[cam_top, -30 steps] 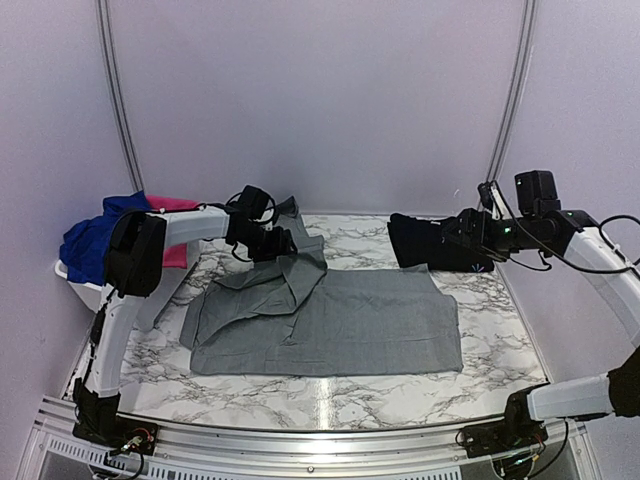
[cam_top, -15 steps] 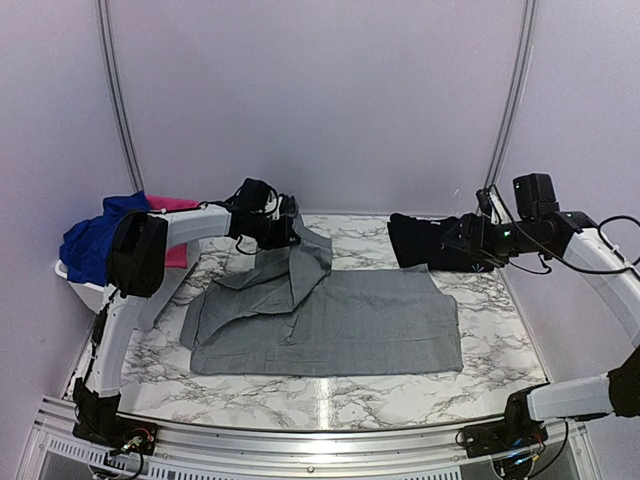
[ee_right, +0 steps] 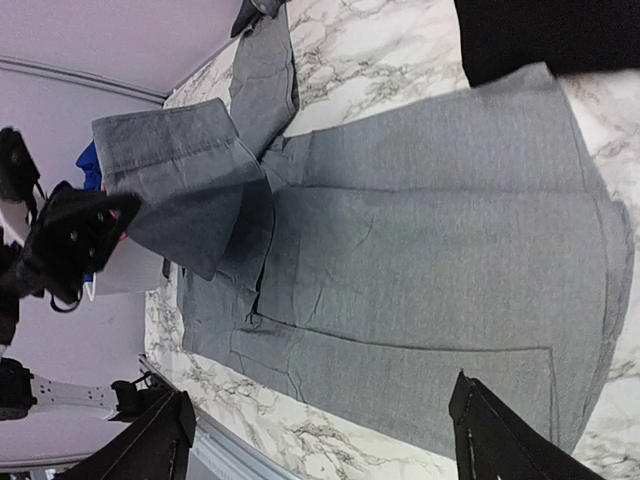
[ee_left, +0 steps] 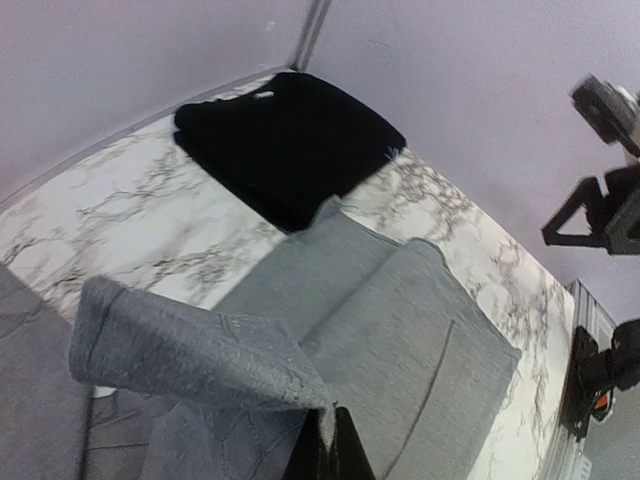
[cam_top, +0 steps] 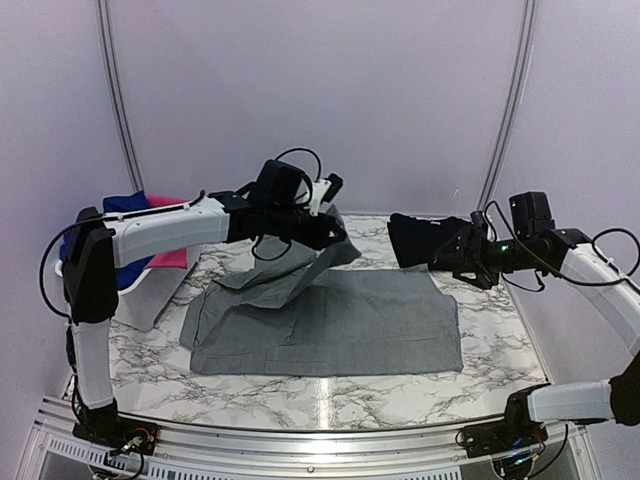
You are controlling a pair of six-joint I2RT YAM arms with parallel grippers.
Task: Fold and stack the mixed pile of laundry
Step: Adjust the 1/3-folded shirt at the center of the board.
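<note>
The grey collared shirt (cam_top: 340, 325) lies spread flat on the marble table (cam_top: 500, 375). My left gripper (cam_top: 336, 236) is shut on the shirt's sleeve (ee_left: 200, 350), which it holds lifted above the shirt's upper left part. In the left wrist view the jaws (ee_left: 335, 452) pinch the sleeve's edge. The folded black garment (cam_top: 412, 240) rests at the back right. My right gripper (cam_top: 440, 257) hovers open just in front of it, above the shirt's far right corner, holding nothing (ee_right: 325, 440). Royal blue (cam_top: 125, 204) and hot-pink (cam_top: 170, 256) pieces sit at the left.
A white plastic basket (cam_top: 150, 300) stands at the table's left edge under the blue and pink cloth, behind my left arm. Lilac walls close the back and sides. A metal rail (cam_top: 320, 440) runs along the near edge.
My left gripper has shut on the sleeve and carried it up and to the right, over the shirt. The right gripper has drifted slightly left and lower.
</note>
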